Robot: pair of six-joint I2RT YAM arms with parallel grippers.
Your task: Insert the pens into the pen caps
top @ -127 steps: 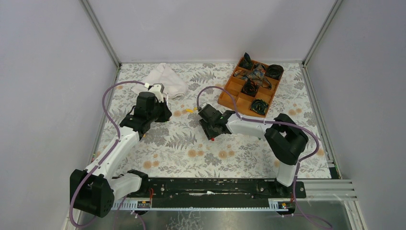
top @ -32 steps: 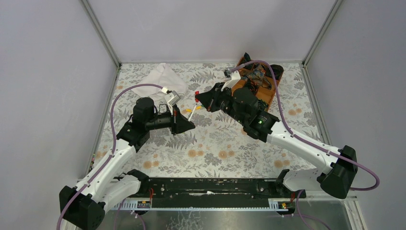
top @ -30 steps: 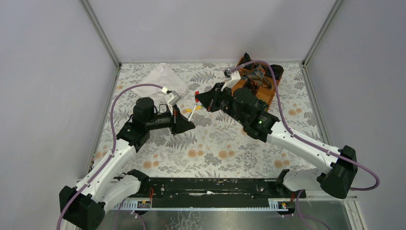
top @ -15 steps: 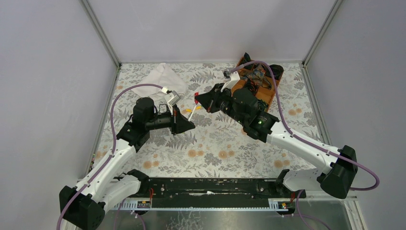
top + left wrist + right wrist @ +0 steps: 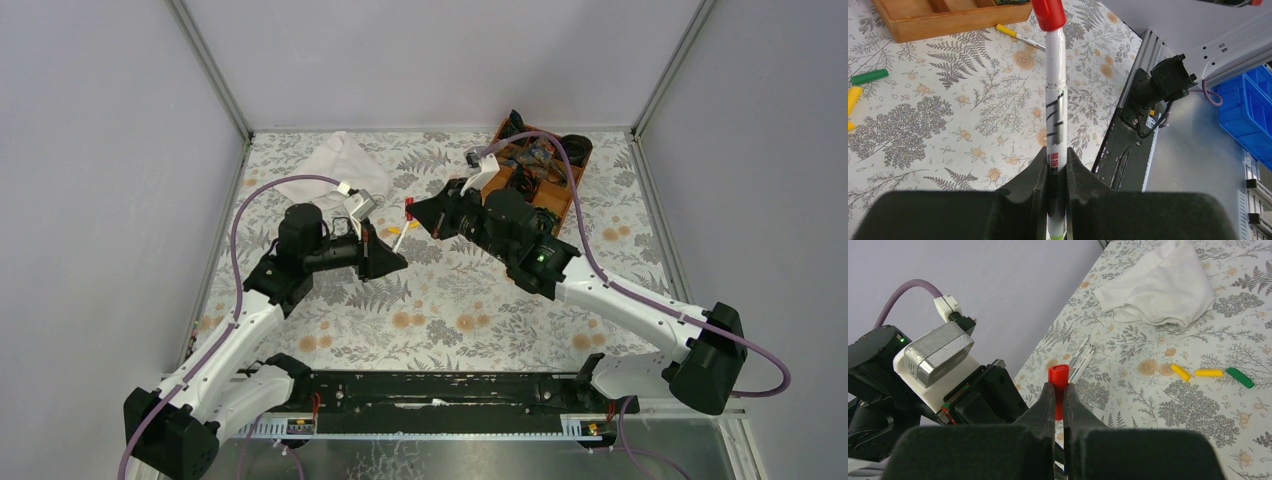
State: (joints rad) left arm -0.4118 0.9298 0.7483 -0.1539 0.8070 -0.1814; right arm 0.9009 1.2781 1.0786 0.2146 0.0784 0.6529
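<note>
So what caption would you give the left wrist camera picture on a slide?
The left gripper clamps a white pen, its far end in a red cap, above the fern-print table.

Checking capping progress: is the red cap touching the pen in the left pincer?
Touching. The left wrist view shows the red cap seated over the end of the pen, no gap, while the left pincer clamps the barrel.

Both arms, low over the surface (image 5: 450, 300) earlier, now face each other raised; the right gripper (image 5: 1058, 390) presses its red cap (image 5: 1048, 12) onto the pen (image 5: 1055, 125) in the left gripper (image 5: 1054, 155).
</note>
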